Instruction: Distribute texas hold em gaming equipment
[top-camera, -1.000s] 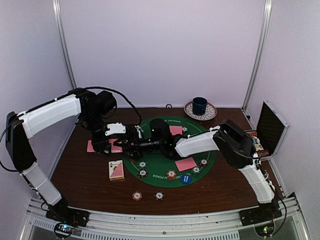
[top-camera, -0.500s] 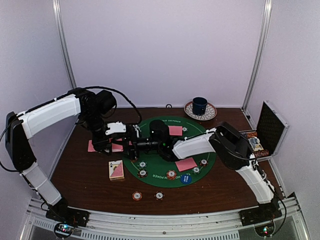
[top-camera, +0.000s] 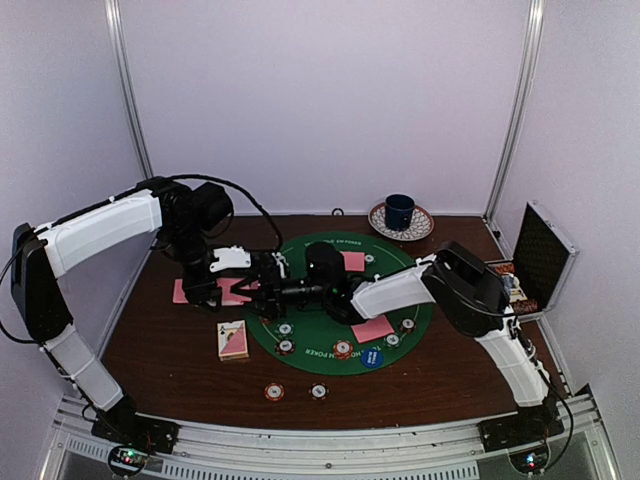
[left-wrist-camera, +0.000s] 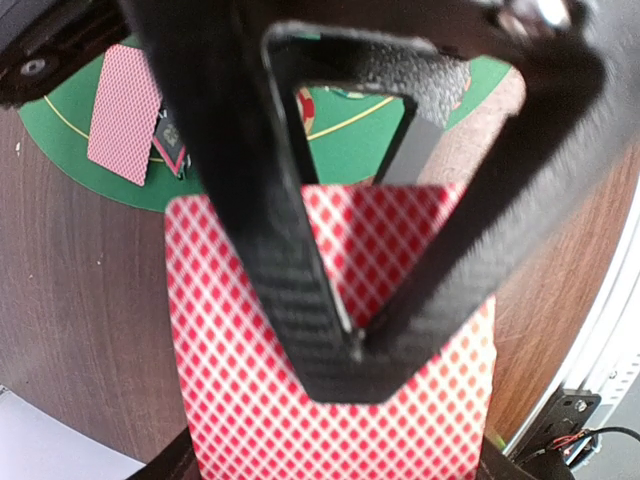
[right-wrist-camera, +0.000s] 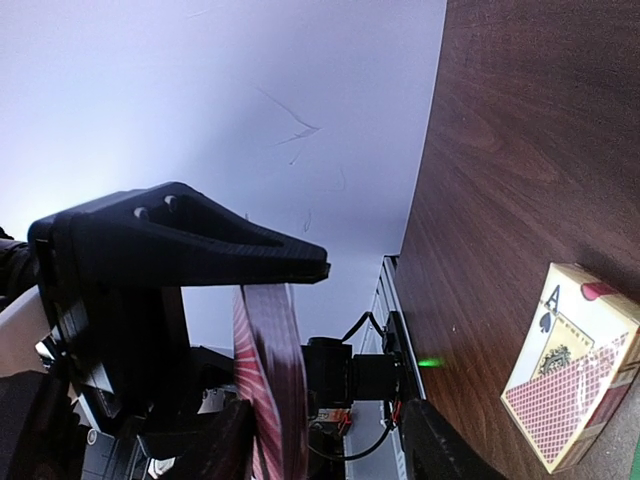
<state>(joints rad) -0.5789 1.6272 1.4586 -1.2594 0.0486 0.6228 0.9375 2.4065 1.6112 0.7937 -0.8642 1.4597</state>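
- Right arm has nudged its wrist slightly rightward since a second ago, and the right fingers (top-camera: 266, 290) now meet the left fingers (left-wrist-camera: 352, 350) above the left rim of the green mat (top-camera: 310, 338).
- Left fingers are clamped on a deck of pink-backed cards (left-wrist-camera: 230, 400), held above the desk (top-camera: 160, 350) just off the mat's edge.
- Seen from the right wrist, the deck is edge-on between dark fingers. I cannot tell whether the right fingers have pinched a card yet.
- My reading is that one card is about to be drawn off the deck for dealing.
- Two face-down cards already lie on the mat, well apart: a near card (top-camera: 372, 328) and a far card (top-camera: 352, 260).
- Several poker chips sit on the mat's near side, and two loose chips (top-camera: 274, 392) lie on bare desk nearer the arm bases.
- A blue button disc (top-camera: 372, 357) rests at the mat's near rim, and a card box (top-camera: 233, 340) lies just left of the mat.
- One risk I see is that several cards could come away together.
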